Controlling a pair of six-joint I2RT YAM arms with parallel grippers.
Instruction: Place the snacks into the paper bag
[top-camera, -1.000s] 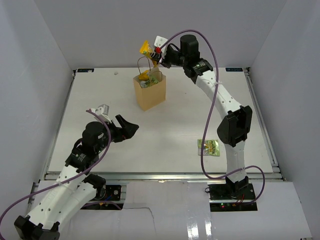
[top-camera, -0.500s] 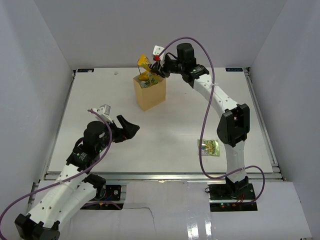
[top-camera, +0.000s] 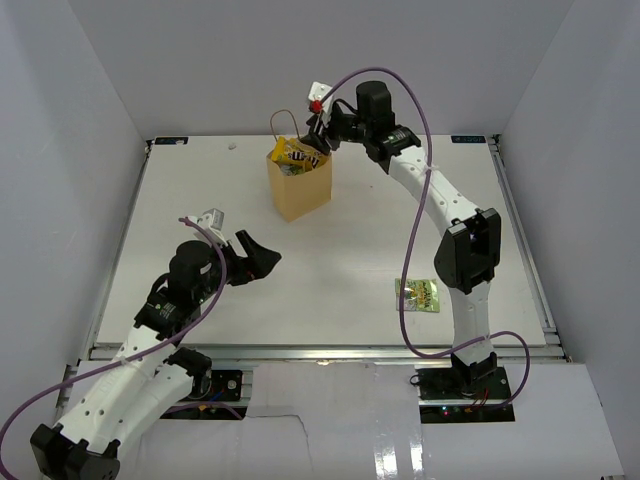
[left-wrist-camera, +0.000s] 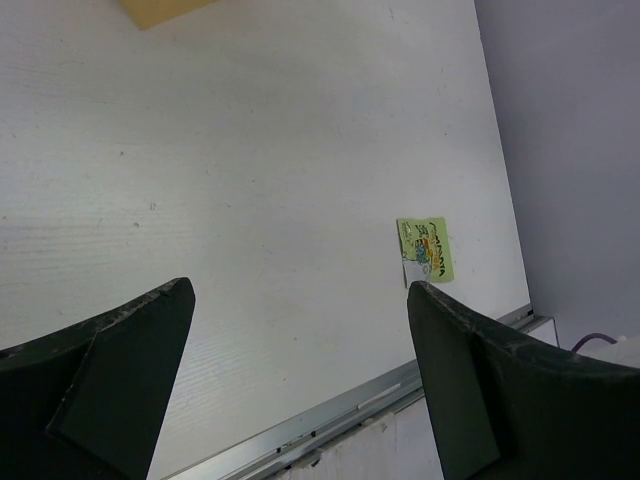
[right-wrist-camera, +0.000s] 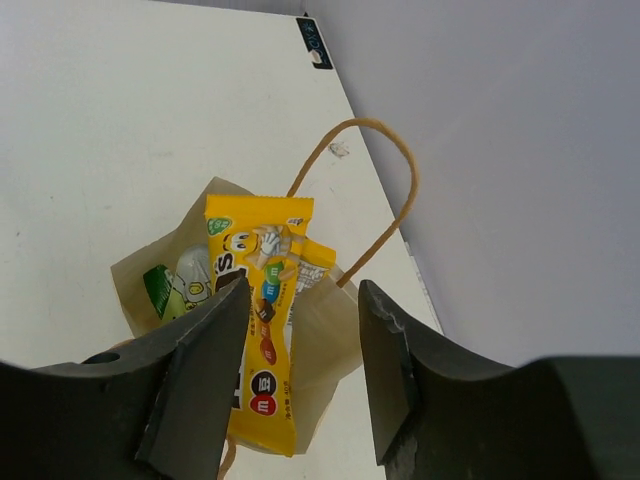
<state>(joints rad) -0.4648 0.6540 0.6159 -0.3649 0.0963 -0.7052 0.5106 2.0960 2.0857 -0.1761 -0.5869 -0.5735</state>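
Note:
The tan paper bag (top-camera: 303, 190) stands upright at the back middle of the table. My right gripper (top-camera: 316, 138) hovers just above its mouth, jaws apart and gripping nothing. Seen from the right wrist, a yellow candy packet (right-wrist-camera: 262, 340) lies across the bag (right-wrist-camera: 335, 335) opening beside one finger of the right gripper (right-wrist-camera: 303, 300). A second yellow packet (right-wrist-camera: 320, 262) and a green one (right-wrist-camera: 160, 292) sit inside. One green packet (top-camera: 418, 294) lies on the table near the right arm and shows in the left wrist view (left-wrist-camera: 427, 250). My left gripper (top-camera: 260, 252) (left-wrist-camera: 300, 295) hangs wide open over bare table.
A looped twine handle (right-wrist-camera: 400, 170) of the bag rises beside the right fingers. The table's metal front rail (left-wrist-camera: 330, 420) runs below the left gripper. Grey walls close in the back and both sides.
The right gripper came down over the bag with the yellow packet and opened; the packet now rests in the bag's mouth. The left arm has barely moved.

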